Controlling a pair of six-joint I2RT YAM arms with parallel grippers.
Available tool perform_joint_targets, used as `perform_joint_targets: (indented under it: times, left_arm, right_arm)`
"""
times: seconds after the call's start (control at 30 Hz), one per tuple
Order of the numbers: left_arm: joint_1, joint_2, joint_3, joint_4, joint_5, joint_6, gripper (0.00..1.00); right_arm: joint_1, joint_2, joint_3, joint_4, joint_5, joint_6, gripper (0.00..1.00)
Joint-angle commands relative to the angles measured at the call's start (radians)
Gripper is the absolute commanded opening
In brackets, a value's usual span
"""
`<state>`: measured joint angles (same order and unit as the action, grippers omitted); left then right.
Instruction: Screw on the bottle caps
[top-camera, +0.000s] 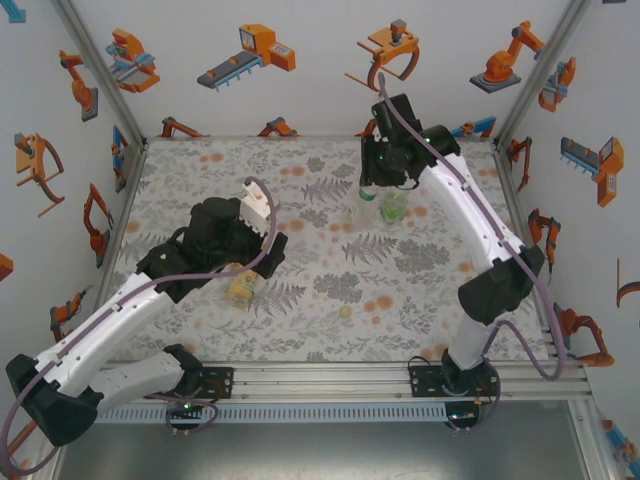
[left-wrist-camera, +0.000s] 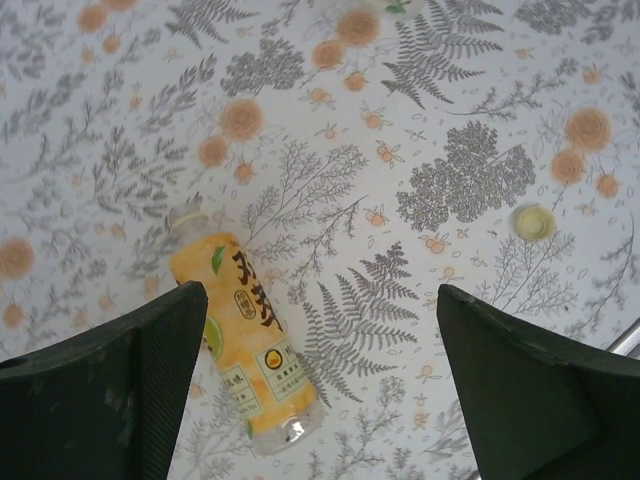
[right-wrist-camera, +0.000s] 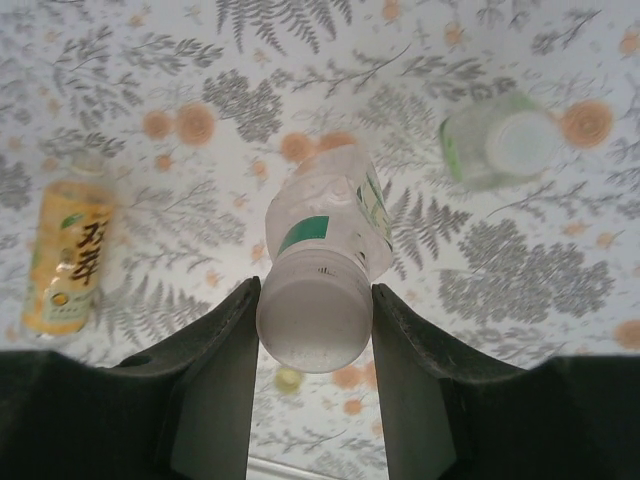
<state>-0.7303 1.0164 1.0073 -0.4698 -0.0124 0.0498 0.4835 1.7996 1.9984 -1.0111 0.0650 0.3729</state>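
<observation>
Left-centre of overhead view: yellow-orange plastic juice bottle (top-camera: 240, 288) lying flat on floral worktop (top-camera: 300, 330), beneath left jaws spread wide, gripping nothing. Right of it: small pale yellow round cap (top-camera: 345, 311), loose. Upper right: right jaws closed on white cap (right-wrist-camera: 312, 320) of clear white-green-labelled bottle (right-wrist-camera: 335, 215). Advised: keep cap square to neck, turn without tilting; short green bottle (top-camera: 394, 205) just beside.

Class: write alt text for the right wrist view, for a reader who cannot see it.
The right gripper clamps a clear bottle with a white-green label. A yellow-orange juice bottle lies left; a short green bottle stands upper right.
</observation>
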Motion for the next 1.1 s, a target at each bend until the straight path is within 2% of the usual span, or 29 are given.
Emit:
perform_joint_targets:
  times: [0.0,0.27,0.57,0.6,0.67,0.97,1.07]
  left_arm:
    - [0.014,0.017,0.037,-0.066,0.006,-0.127,0.86]
    - [0.018,0.025,0.025,-0.067,0.035,-0.154,0.86]
    - [0.020,0.024,0.018,-0.068,0.029,-0.154,0.86]
    - [0.020,0.025,0.016,-0.069,0.029,-0.154,0.86]
    - [0.020,0.025,0.016,-0.068,0.028,-0.154,0.86]
    - [0.020,0.025,0.014,-0.077,0.022,-0.156,0.86]
    - [0.022,0.026,0.014,-0.081,0.020,-0.158,0.86]
  right_arm:
    - [-0.025,0.064,0.095,-0.026,0.030,-0.085,0.15]
    - [-0.043,0.227,0.226,-0.071,0.003,-0.096,0.14]
    - [-0.043,0.273,0.211,-0.076,-0.016,-0.093,0.16]
    - [-0.043,0.273,0.208,-0.076,-0.016,-0.094,0.19]
    - [-0.043,0.276,0.202,-0.080,-0.023,-0.096,0.32]
    - [-0.043,0.280,0.265,-0.123,-0.044,-0.117,0.53]
    - [-0.044,0.280,0.318,-0.155,-0.036,-0.127,0.57]
